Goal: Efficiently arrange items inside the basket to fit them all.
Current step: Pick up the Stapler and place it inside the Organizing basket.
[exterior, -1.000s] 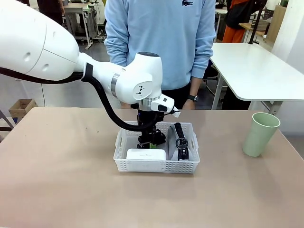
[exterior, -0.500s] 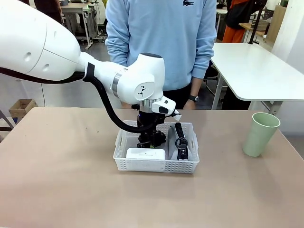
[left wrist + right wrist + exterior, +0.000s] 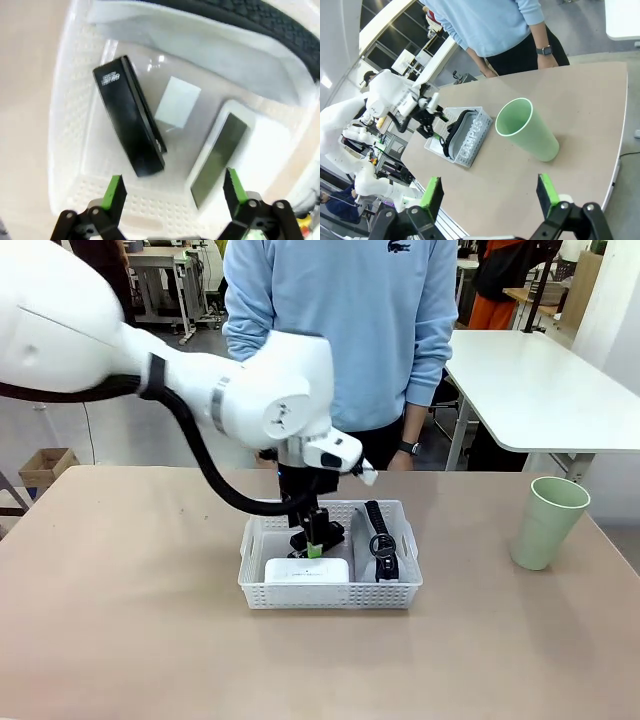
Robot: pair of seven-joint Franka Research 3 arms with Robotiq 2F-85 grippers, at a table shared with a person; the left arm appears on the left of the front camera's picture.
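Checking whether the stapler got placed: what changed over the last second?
The left gripper rose out of the basket, jaws open; the stapler lies free on the basket floor. The basket, white box and pouch shifted slightly toward the front camera; the cup stayed put.

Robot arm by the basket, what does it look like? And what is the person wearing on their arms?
The left arm is white, made of fat rounded pieces, with a small black mark and a black cable looping alongside. The left gripper is black with bright green pads. The person wears light blue sleeves and a dark wristwatch.
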